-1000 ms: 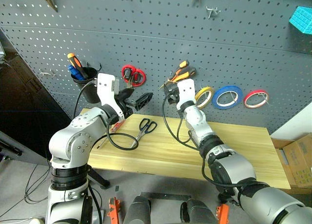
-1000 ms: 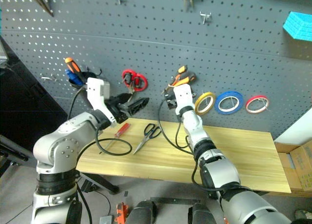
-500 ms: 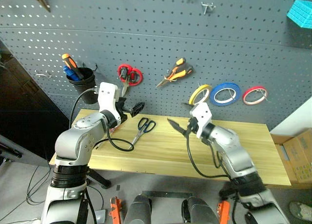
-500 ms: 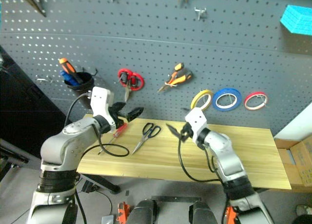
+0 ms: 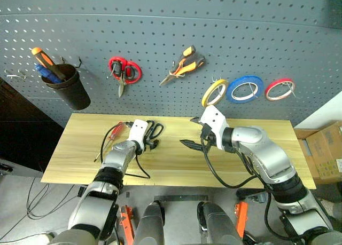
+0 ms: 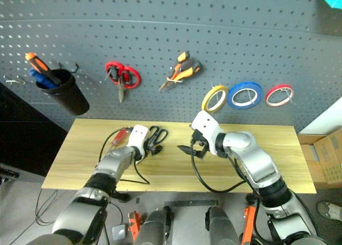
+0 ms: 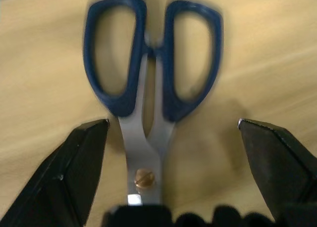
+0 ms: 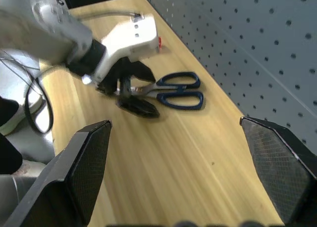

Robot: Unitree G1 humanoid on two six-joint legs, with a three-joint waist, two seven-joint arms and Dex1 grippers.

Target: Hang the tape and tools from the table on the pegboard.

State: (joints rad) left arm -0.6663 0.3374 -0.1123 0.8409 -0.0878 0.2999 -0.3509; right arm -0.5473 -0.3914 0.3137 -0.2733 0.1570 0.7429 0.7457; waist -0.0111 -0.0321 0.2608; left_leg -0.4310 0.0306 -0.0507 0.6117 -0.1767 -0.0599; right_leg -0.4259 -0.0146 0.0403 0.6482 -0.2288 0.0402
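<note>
The scissors (image 7: pixel 151 86) lie flat on the surface (image 5: pixel 256 165), blades toward my left gripper (image 7: pixel 163 153), which has dropped from up by the pegboard (image 5: pixel 160 26) and now straddles them, jaws wide apart, nothing clamped. My right gripper (image 5: pixel 193 136) has pulled back from the board, jaws open and empty; the yellow tape (image 5: pixel 214 92) and small pliers (image 5: pixel 183 66) hang there already. I judge the scissors the item to grasp next.
</note>
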